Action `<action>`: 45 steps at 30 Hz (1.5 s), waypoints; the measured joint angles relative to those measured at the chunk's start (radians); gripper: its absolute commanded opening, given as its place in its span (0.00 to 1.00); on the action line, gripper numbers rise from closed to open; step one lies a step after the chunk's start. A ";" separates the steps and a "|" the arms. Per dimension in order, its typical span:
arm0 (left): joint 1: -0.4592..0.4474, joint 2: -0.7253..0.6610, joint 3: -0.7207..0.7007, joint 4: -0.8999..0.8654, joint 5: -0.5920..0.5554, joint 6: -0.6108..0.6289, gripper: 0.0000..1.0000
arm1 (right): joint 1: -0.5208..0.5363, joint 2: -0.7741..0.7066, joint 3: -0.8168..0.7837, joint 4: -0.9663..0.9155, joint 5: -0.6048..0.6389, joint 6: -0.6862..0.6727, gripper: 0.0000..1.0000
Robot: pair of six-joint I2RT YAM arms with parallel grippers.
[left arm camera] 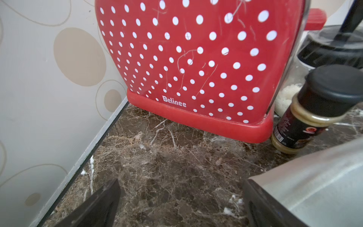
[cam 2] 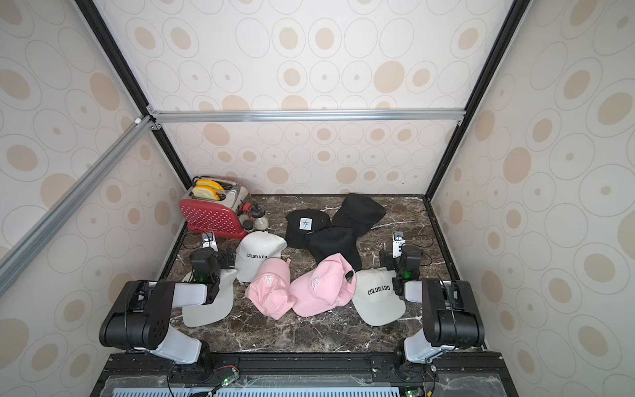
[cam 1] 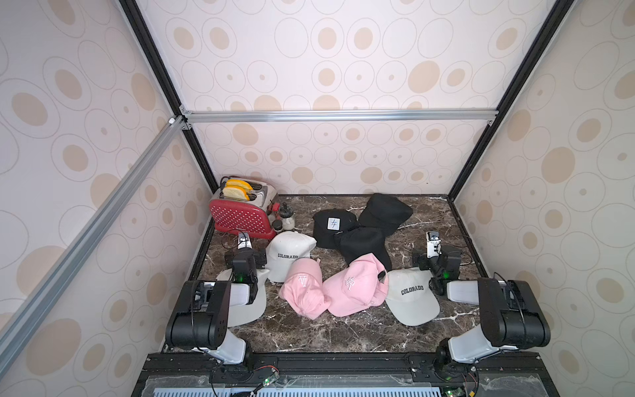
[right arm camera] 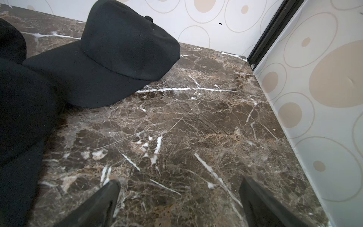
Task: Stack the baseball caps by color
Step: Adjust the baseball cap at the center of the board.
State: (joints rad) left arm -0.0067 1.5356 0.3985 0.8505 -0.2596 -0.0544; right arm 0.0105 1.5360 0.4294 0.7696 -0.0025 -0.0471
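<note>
left arm: folded low on my left, hanging over an off-white cap, wrist aimed at the red Belinee toaster
left gripper: jaws spread wide, empty, just marble tabletop underneath
right arm: same tucked pose, pointing at the back right corner
right gripper: gaping too, holding nothing
black caps: three bunched at the back, touching each other; one has a white patch
pink caps: two side by side, front middle, touching
COLORADO caps: one beside my left arm, one beside my right
</note>
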 measured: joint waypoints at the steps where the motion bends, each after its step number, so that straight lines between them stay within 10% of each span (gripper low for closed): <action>1: 0.000 0.000 0.000 0.000 0.000 0.000 0.99 | 0.000 0.000 0.000 0.000 0.000 0.000 1.00; 34: 0.000 0.000 0.000 0.000 0.029 0.007 0.99 | 0.000 -0.005 0.000 -0.009 0.032 0.011 1.00; 45: -0.044 -0.327 0.124 -0.351 -0.114 -0.093 0.99 | -0.001 -0.426 0.162 -0.443 0.229 0.287 1.00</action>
State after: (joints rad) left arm -0.0505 1.2083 0.5224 0.4995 -0.3737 -0.1474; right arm 0.0097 1.1095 0.5911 0.3264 0.2264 0.2398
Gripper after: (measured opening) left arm 0.991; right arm 0.999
